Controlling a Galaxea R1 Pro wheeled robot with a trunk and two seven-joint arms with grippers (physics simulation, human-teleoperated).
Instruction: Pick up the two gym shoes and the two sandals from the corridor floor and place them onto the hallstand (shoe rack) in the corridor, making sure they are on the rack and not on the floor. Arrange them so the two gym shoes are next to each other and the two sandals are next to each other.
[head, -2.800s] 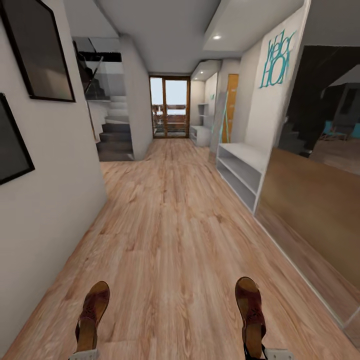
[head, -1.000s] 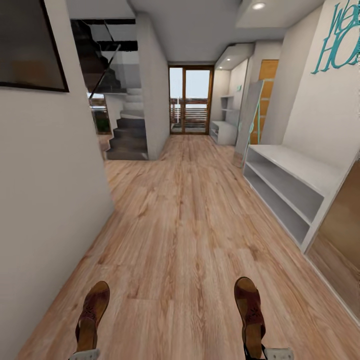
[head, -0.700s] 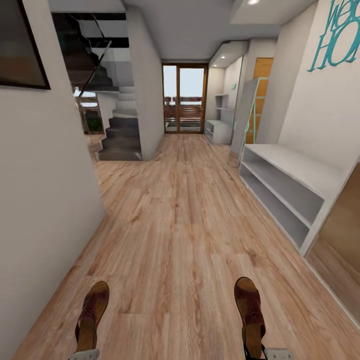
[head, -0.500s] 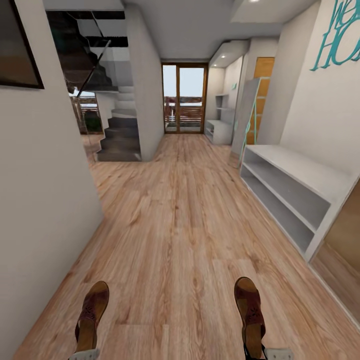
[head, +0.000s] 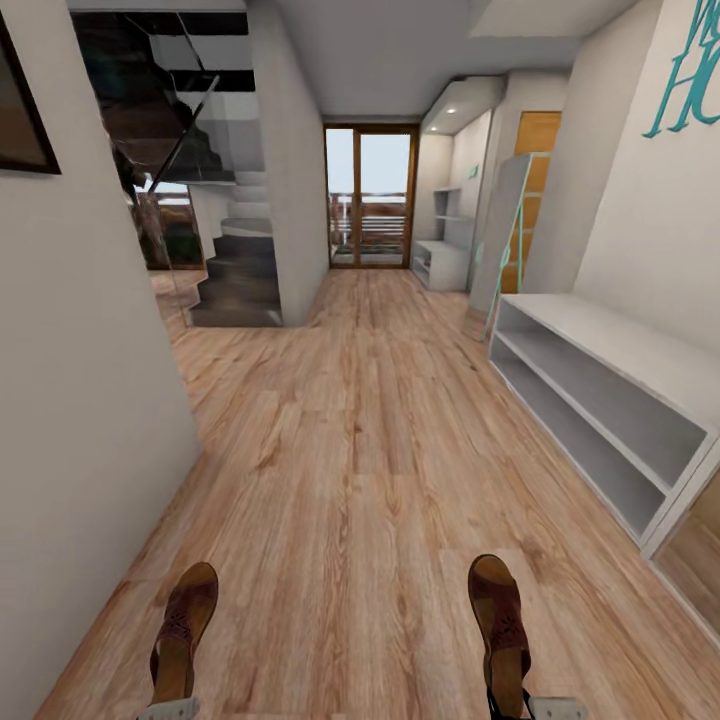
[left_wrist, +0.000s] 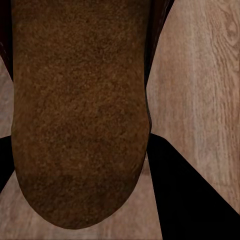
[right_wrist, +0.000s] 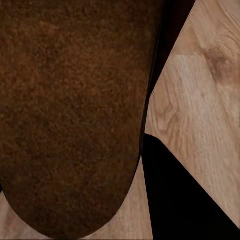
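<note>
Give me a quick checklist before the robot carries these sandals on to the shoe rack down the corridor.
1. Left sandal in the left gripper: ok, held above the floor.
2. Right sandal in the right gripper: ok, held likewise.
3. Grip firmness: cannot tell, the wrist views show the fingers beside the soles but not how hard they press.
4. Corridor floor ahead: ok, nothing lies in the path.
5. Hallstand by the glass door: ok, in sight at the far end on the right.
6. Nearer low white rack: ok for holding shoes, it has open shelves.
</note>
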